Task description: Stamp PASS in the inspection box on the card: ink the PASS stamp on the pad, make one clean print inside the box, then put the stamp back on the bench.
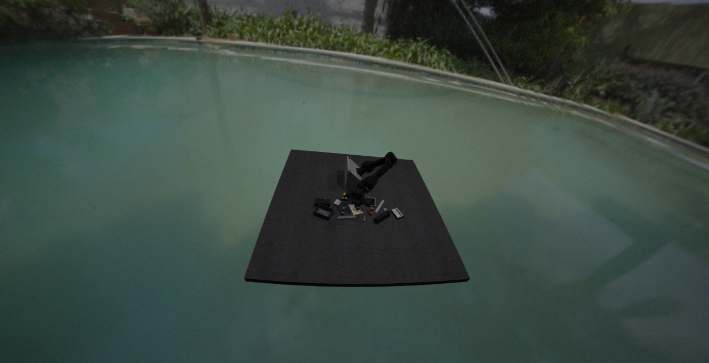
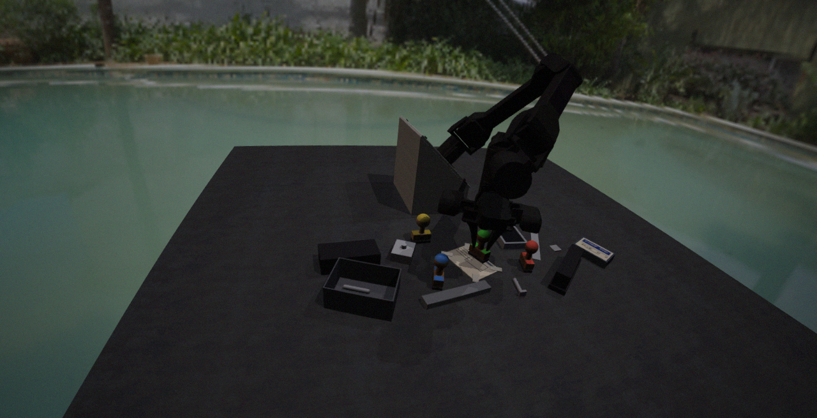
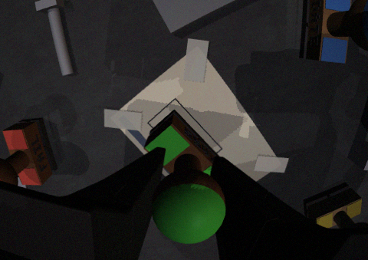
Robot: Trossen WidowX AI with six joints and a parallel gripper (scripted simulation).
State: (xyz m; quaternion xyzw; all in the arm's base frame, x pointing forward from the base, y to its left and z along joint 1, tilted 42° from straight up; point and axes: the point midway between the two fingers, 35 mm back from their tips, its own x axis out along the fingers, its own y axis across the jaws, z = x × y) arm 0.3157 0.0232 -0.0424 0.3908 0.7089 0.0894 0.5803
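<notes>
My gripper (image 3: 188, 161) (image 2: 480, 242) is shut on the green-topped PASS stamp (image 3: 188, 210) (image 2: 481, 253), holding it upright over the card. The cream card (image 3: 226, 95) (image 2: 473, 272) is taped flat by its corners. In the wrist view the stamp's base covers part of the inspection box (image 3: 197, 123), whose outline shows along the upper edges. Whether the base touches the card I cannot tell. The underside of the stamp is hidden. The ink pad (image 2: 517, 246) is partly hidden behind the gripper in the exterior view.
A red stamp (image 2: 528, 256) (image 3: 28, 153), a blue stamp (image 2: 439, 271) (image 3: 335, 24) and a yellow stamp (image 2: 421, 228) (image 3: 337, 214) stand around the card. A grey bar (image 2: 457, 294) (image 3: 199, 3) and a small bolt-like piece (image 2: 518, 286) (image 3: 60, 41) lie in front. An open black box (image 2: 360, 303) stands left.
</notes>
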